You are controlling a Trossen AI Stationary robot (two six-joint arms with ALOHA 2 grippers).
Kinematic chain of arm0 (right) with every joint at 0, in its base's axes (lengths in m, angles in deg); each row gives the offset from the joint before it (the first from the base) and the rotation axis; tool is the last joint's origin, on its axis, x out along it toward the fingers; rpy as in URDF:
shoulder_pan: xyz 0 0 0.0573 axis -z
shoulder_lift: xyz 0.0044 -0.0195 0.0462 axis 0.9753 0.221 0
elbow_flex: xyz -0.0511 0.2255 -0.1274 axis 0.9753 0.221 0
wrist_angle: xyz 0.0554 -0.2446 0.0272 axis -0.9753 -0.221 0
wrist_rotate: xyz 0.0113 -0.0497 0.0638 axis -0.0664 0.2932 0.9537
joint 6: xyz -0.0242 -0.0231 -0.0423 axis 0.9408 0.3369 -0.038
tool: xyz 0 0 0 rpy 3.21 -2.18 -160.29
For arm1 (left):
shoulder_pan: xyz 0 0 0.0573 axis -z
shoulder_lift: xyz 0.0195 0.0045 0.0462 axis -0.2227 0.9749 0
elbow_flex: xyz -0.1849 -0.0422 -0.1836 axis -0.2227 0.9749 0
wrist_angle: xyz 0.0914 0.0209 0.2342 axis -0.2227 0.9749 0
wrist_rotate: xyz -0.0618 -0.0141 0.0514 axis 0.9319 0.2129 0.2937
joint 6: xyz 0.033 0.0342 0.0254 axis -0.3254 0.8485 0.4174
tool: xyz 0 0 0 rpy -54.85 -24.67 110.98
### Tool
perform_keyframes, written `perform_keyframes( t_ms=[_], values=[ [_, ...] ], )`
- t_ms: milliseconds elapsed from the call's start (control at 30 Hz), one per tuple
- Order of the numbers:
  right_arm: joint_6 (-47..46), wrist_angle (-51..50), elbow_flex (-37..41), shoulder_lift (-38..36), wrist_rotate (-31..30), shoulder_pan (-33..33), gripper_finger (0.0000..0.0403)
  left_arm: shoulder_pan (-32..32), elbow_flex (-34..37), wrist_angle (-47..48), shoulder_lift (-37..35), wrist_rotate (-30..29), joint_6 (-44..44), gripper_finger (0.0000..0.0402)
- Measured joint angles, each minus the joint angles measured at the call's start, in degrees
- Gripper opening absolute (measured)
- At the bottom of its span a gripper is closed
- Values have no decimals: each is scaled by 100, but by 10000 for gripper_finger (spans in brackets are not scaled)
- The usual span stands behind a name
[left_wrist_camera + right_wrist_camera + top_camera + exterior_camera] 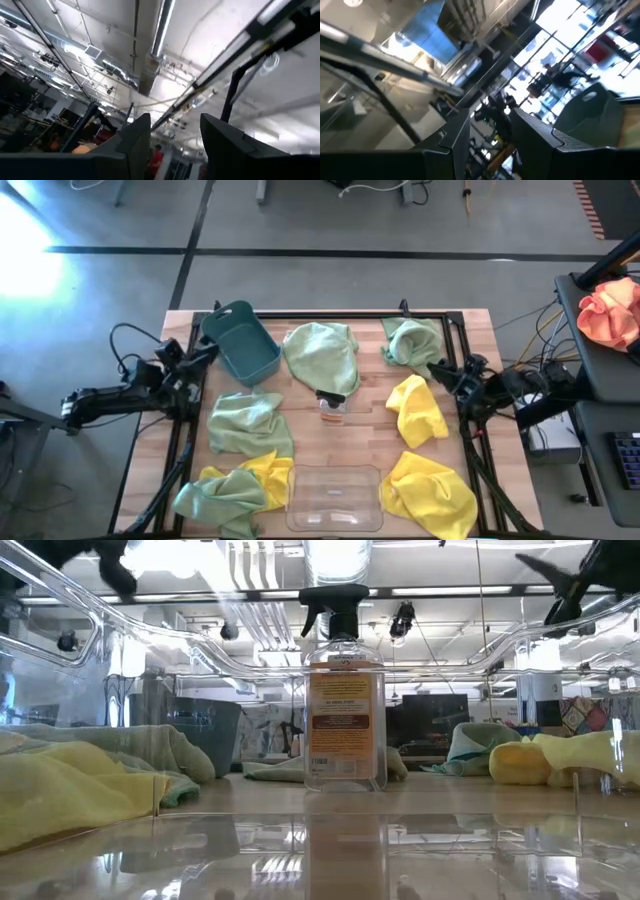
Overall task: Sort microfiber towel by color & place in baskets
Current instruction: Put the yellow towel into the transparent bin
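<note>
i've got both arms parked at the table edges. left gripper (pixel 205 352) sits at the left side just beside the teal basket (pixel 242 342), pointing up at the ceiling in its wrist view; fingers (pixel 134 140) are spread w/ a gap between them, holding nothing. right gripper (pixel 440 370) is at the right side near the far-right green towel (pixel 411 340), also aimed at the ceiling, fingers (pixel 457 137) apart and empty.

clear basket (pixel 334 498) is at the near edge, center. teal one is far left, tilted.

towels: big green towel (pixel 322 356) center-far, another green towel (pixel 245 423) left of center, a green-and-yellow pile (pixel 238 485) touching the clear basket's left side. yellow towel (pixel 417 410) right of center, a second yellow towel (pixel 431 494) just beside the clear basket's right side. none are in either basket.

spray bottle (pixel 343 690) stands upright mid-table btwn the towels. orange-pink cloth (pixel 610 313) lies off the table on a stand to the right.
</note>
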State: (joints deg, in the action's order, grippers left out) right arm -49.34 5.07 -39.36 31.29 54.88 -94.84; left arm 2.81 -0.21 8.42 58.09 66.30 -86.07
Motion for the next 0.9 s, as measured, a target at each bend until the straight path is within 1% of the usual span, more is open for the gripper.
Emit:
perform_keyframes(
  t_ms=[100, 233, 300, 367, 467, 533, 600, 667, 800, 900],
  values=[
    [-24, -822, -514, 96, 115, -1, 137, -1, -813, 979, 536, 392, 294, 157],
    [-50, -2870, -1627, 510, 85, 0, 137, 1, -2015, 2619, 1446, 765, 758, 157],
    [-123, -3825, -2286, 859, 87, 0, 137, 2, -2595, 3210, 1865, 889, 1122, 157],
    [-128, -4657, -2917, 1273, 130, 0, 137, 2, -3122, 3759, 2206, 1165, 1452, 157],
    [-130, -5776, -3887, 1914, 450, 0, 137, 2, -3836, 4794, 2558, 1534, 1570, 157],
    [-137, -6542, -4527, 2352, 665, 0, 137, 2, -4235, 5533, 2717, 1579, 1599, 157],
    [-199, -7444, -5160, 2825, 728, 0, 137, 2, -4518, 6120, 2822, 1585, 1606, 157],
    [-331, -8376, -5740, 3319, 730, 0, 137, 6, -4663, 6429, 2872, 1591, 1607, 157],
    [-647, -10199, -6769, 4294, 732, 0, 137, 6, -4652, 6504, 2860, 1596, 1624, 157],
    [-795, -11148, -7338, 4895, 732, 0, 137, 6, -4639, 6550, 2860, 1432, 1698, 157]
  ],
)
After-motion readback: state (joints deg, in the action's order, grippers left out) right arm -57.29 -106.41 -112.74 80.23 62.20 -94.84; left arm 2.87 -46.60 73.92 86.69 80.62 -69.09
